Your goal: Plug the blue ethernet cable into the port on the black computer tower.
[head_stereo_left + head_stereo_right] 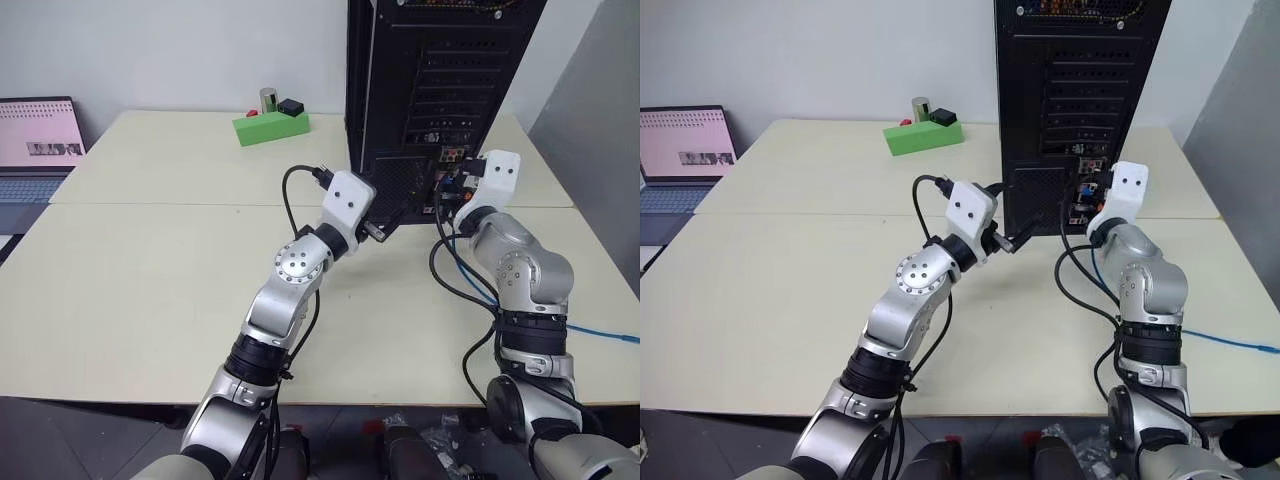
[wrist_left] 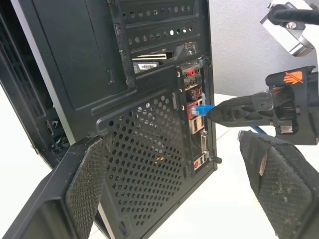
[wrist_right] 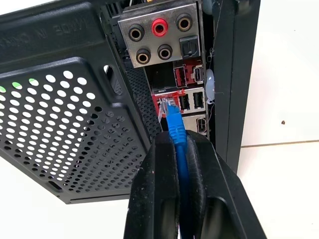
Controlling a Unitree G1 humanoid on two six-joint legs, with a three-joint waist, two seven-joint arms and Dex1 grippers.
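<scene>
You have the black computer tower (image 1: 430,90) standing upright near the table's far edge, its rear panel facing you, with its top cut off by the upper edge of the head views. The table (image 1: 150,290) is bare and wide to your left; the green block (image 1: 272,127) and a laptop (image 1: 35,145) sit well apart from the work. To the right the room is tighter, with a grey wall close beside the tower. Your right gripper (image 3: 182,149) has its jaws closed on the blue ethernet cable (image 3: 175,127), just behind the plug. The cable's long axis runs straight along the fingers toward the rear panel, plug tip leading, and the tip is at the red-framed port (image 3: 167,102) in the socket column; you cannot tell whether it is fully seated. Behind the gripper the cable runs back over the table and toward its right edge (image 1: 600,330). Your left gripper (image 2: 174,189) stands with jaws wide open around nothing, just in front of the mesh vent grille (image 2: 149,159), whose lower part its fingers hide.
</scene>
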